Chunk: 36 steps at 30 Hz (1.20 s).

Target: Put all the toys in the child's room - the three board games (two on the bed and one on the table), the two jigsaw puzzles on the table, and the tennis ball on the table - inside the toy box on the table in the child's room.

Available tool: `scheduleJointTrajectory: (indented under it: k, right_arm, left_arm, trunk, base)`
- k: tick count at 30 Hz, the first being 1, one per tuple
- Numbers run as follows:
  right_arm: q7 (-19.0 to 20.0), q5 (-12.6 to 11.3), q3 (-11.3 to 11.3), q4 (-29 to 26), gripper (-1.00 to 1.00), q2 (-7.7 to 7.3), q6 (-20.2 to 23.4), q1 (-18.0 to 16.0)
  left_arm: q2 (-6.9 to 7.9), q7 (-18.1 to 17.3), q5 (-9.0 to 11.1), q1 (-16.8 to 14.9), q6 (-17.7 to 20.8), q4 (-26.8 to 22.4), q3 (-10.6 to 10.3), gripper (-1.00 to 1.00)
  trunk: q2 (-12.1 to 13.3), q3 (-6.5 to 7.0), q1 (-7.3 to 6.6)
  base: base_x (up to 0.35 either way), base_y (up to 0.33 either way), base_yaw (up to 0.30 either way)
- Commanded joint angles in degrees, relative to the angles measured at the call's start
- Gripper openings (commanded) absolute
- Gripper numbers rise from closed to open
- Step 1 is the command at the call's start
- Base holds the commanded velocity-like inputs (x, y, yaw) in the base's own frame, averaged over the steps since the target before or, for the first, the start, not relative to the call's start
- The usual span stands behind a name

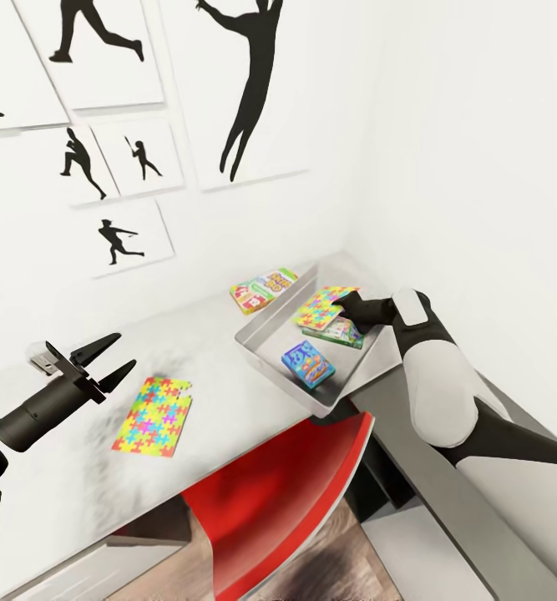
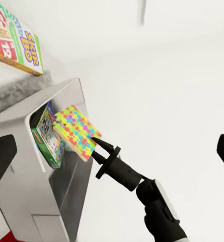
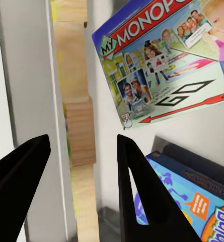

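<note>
Over the toy box, my right gripper jaws pinch a jigsaw puzzle edge above two board games. Left gripper jaws spread; second puzzle flat on counter.

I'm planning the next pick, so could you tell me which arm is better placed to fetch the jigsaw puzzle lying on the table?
Left. The left gripper hangs open just beside the puzzle on the table, while the right gripper is over the toy box holding the other puzzle.
</note>
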Motion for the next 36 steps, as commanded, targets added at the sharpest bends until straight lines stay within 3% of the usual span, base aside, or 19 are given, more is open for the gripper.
scheduleJointTrajectory:
  k: [1, 21, 36]
  right_arm:
    - [-0.6, -0.6, -0.3, -0.1, -1.0, 0.06, 0.1, -0.1]
    - [-0.5, -0.9, -0.2, -0.2, -1.0, 0.31, 0.1, -0.3]
    - [-0.5, -1.0, -0.2, -0.3, -1.0, 0.16, -0.4, -1.8]
  left_arm:
    - [0.0, -0.6, -0.6, -0.1, 0.2, 0.0, 0.1, 1.0]
    - [0.0, -0.6, -0.6, -0.1, 0.2, 0.0, 0.1, 1.0]
    - [0.0, -0.6, -0.6, -0.1, 0.2, 0.0, 0.1, 1.0]
  trunk:
    - [-0.1, -0.19, 0.03]
    - [-0.1, -2.02, 0.03]
    - [-0.1, -2.36, 0.03]
  base:
    - [0.0, 0.0, 0.0]
    - [0.0, 0.0, 0.0]
    - [0.0, 0.0, 0.0]
